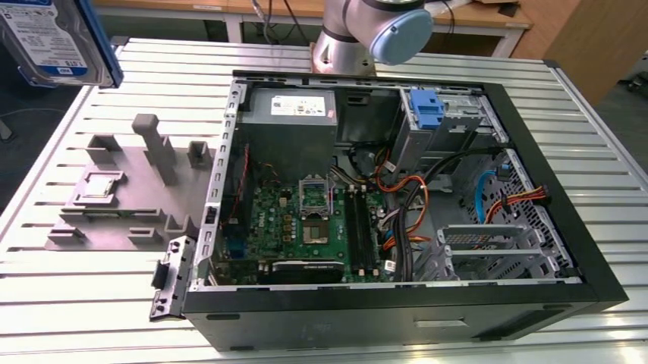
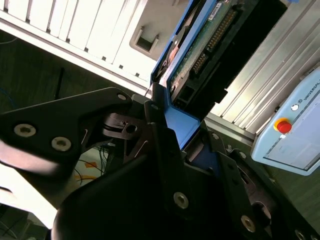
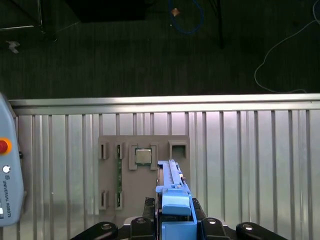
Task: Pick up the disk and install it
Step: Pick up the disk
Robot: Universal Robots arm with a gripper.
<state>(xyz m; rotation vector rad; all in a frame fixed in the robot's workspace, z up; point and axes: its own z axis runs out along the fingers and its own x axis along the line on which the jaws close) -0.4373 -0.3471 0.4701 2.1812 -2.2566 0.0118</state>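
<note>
The disk (image 1: 56, 38), a silver hard drive with a white-and-blue label and a blue bracket, hangs high above the table's far corner at the exterior view's left. In the first wrist view the disk (image 3: 172, 192) is seen edge-on, upright, above the grey fixture plate (image 3: 112, 175). My gripper (image 3: 174, 216) is shut on its blue bracket, with black fingers on both sides. The second wrist view shows the disk's (image 2: 200, 50) circuit-board side, and the gripper (image 2: 182, 132) clamped on the bracket's end.
An open computer case (image 1: 405, 318) lies on the slatted table, with a grey power supply (image 1: 291, 106) and a blue latch (image 1: 427, 110) in the drive bay. The fixture plate (image 1: 111, 220) lies beside it. A teach pendant (image 2: 295, 130) rests on the table edge.
</note>
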